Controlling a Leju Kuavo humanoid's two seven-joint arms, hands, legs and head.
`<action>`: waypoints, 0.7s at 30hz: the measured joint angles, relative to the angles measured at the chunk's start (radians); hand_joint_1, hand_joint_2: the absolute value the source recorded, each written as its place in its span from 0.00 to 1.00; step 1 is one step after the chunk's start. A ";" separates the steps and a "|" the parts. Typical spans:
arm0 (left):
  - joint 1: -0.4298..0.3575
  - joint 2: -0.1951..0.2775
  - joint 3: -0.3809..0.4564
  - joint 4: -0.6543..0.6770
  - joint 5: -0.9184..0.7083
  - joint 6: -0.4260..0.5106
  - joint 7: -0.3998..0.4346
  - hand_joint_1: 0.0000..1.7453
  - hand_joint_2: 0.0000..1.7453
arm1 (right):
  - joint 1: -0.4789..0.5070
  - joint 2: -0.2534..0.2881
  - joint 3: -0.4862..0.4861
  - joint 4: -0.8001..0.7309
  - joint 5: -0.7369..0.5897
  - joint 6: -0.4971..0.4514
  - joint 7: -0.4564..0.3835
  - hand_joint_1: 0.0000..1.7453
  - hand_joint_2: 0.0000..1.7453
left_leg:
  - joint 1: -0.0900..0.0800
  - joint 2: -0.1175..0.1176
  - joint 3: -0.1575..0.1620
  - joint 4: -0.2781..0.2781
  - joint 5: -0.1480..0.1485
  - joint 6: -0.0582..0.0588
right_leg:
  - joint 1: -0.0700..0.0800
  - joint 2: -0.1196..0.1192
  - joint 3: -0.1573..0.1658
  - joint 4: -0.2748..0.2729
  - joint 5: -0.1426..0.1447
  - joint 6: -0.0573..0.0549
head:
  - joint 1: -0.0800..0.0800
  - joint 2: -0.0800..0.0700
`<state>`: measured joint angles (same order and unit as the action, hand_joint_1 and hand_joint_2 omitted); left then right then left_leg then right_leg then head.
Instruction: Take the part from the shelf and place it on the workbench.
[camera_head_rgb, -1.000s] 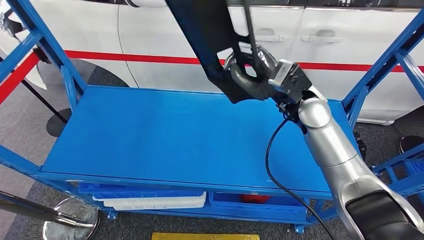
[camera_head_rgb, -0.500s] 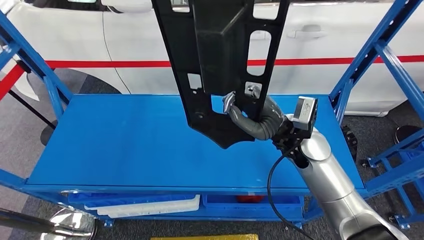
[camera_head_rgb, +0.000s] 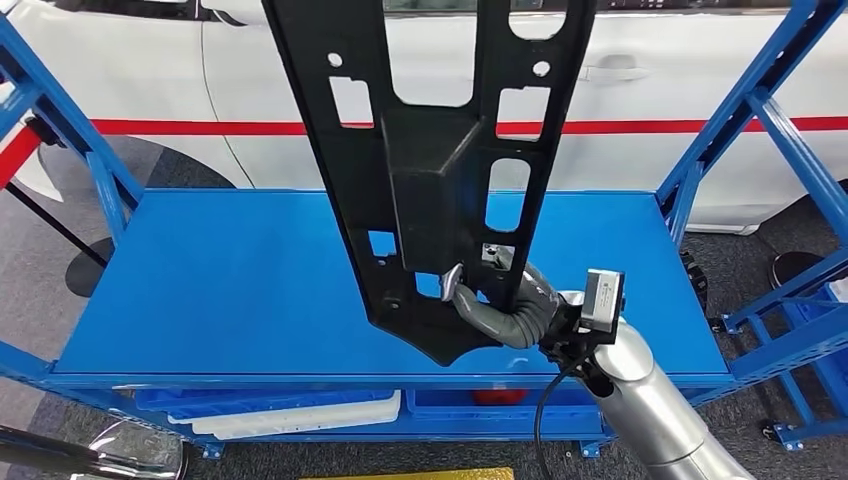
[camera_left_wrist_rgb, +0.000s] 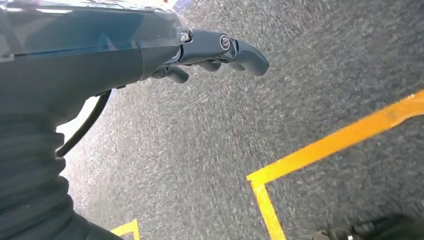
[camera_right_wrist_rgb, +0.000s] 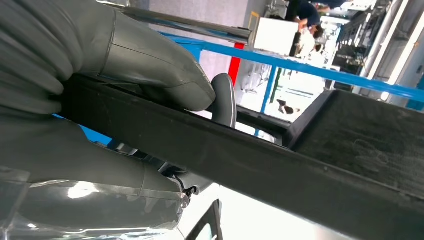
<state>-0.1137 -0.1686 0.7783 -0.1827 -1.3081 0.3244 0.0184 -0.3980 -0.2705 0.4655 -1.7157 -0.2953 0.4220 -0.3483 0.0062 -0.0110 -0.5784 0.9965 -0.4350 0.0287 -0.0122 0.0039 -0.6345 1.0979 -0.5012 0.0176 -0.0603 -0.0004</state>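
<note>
The part (camera_head_rgb: 430, 170) is a long black plastic panel with several cut-outs and a boxy bulge in its middle. It stands nearly upright above the blue shelf top (camera_head_rgb: 250, 280), touching nothing but the hand. My right hand (camera_head_rgb: 505, 310) grips its lower end near the shelf's front edge, with a finger hooked through a cut-out. In the right wrist view the thumb (camera_right_wrist_rgb: 150, 65) presses on the panel's edge (camera_right_wrist_rgb: 300, 165). My left hand (camera_left_wrist_rgb: 220, 50) hangs over grey floor, fingers stretched out and holding nothing.
Blue uprights (camera_head_rgb: 740, 110) frame the shelf on both sides. A white car with a red stripe (camera_head_rgb: 650, 120) stands close behind it. A white tray (camera_head_rgb: 300, 405) and a blue bin lie on the lower level. Yellow floor tape (camera_left_wrist_rgb: 325, 150) runs below my left hand.
My right hand has drawn the part from the back of the shelf toward me, to its front edge. The part now stands more upright. The camera view has shifted a little.
</note>
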 joint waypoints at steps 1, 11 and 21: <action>0.000 0.000 0.003 0.000 0.003 -0.002 0.001 0.00 1.00 | 0.005 0.001 0.000 -0.001 0.000 -0.005 0.000 1.00 1.00 | -0.002 0.002 0.000 -0.001 0.001 0.003 | -0.001 -0.001 -0.029 0.064 -0.033 0.002 | 0.000 0.000; 0.001 -0.002 0.021 0.000 0.004 -0.010 0.006 0.00 1.00 | 0.043 0.005 -0.029 -0.010 -0.006 -0.046 0.011 1.00 1.00 | -0.012 0.008 -0.020 0.034 -0.001 -0.019 | 0.003 -0.016 0.037 -0.058 0.039 -0.013 | 0.000 0.000; 0.003 -0.001 0.027 0.000 0.009 -0.010 0.009 0.00 1.00 | 0.049 -0.003 -0.033 -0.012 0.006 -0.052 0.015 1.00 1.00 | -0.005 0.008 -0.044 0.239 -0.168 -0.051 | 0.000 -0.017 -0.037 -0.065 0.108 -0.041 | 0.000 0.000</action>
<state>-0.1105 -0.1698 0.8051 -0.1827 -1.2987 0.3144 0.0273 -0.3494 -0.2735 0.4322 -1.7281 -0.2893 0.3700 -0.3332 0.0012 -0.0034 -0.6228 1.2359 -0.6026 -0.0220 -0.0122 -0.0127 -0.6715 1.0330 -0.3929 -0.0232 -0.0603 -0.0004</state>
